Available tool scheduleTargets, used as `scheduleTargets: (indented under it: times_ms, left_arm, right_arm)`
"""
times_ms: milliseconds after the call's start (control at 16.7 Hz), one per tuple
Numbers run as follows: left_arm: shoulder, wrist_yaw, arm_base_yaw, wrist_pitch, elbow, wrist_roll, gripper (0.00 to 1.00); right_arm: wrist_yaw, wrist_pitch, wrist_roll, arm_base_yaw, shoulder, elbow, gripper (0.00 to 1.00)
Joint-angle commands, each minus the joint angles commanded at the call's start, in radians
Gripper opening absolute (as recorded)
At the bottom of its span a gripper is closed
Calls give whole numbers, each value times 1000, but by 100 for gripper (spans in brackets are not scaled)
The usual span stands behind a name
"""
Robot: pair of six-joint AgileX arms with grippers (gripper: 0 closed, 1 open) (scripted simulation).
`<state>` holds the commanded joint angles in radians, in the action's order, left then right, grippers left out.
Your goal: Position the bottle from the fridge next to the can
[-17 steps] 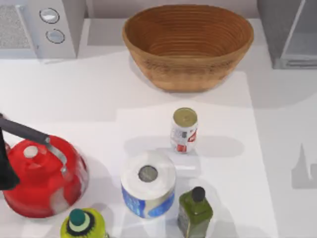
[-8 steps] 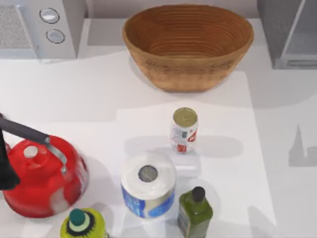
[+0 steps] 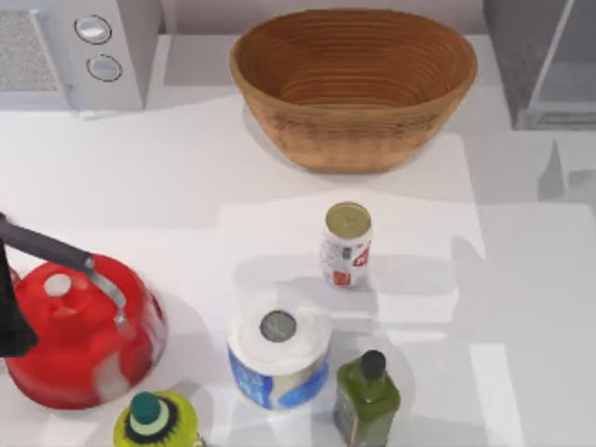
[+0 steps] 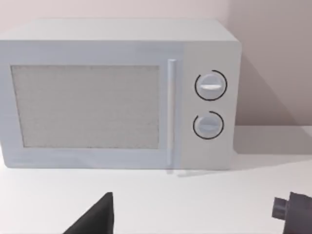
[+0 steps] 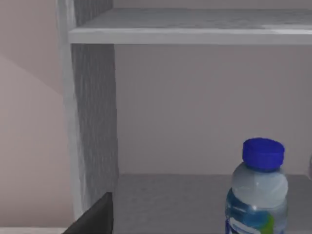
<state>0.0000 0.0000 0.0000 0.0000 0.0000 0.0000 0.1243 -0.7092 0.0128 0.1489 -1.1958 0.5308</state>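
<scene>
From above, the can (image 3: 347, 245) stands upright mid-bench with bare space on its right, probably the drop spot, and the fridge (image 3: 540, 65) sits open at the far right corner. Left wrist view just faces the microwave (image 4: 117, 95), so that arm looks parked. Right wrist view looks into the fridge at the bottle (image 5: 257, 187) upright on its shelf, lining up a grab I'd guess; can't tell if either gripper is open.

Fridge (image 5: 92, 122) is open at the front, bottle (image 5: 257, 195) upright on its floor with bare floor beside it. Right of the can (image 3: 346, 244) is open table (image 3: 521, 279); paper roll (image 3: 278, 358) crowds its near-left.
</scene>
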Motion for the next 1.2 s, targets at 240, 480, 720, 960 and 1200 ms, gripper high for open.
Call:
scheduleTargets:
  times_ms: [240, 480, 720, 960, 1200]
  left_arm:
    - [0, 0, 0, 0, 0, 0, 100]
    - [0, 0, 0, 0, 0, 0, 100]
    - [0, 0, 0, 0, 0, 0, 100]
    - [0, 0, 0, 0, 0, 0, 100]
    - [0, 0, 0, 0, 0, 0, 100]
  right_arm:
    - [42, -232, -1, 48, -468, 173, 100]
    - [74, -412, -3, 86, -787, 308, 100]
    - [91, -507, -5, 105, -937, 380, 100]
    - [92, -514, -5, 106, -948, 385, 100]
    - [88, -505, -6, 100, -954, 397, 100]
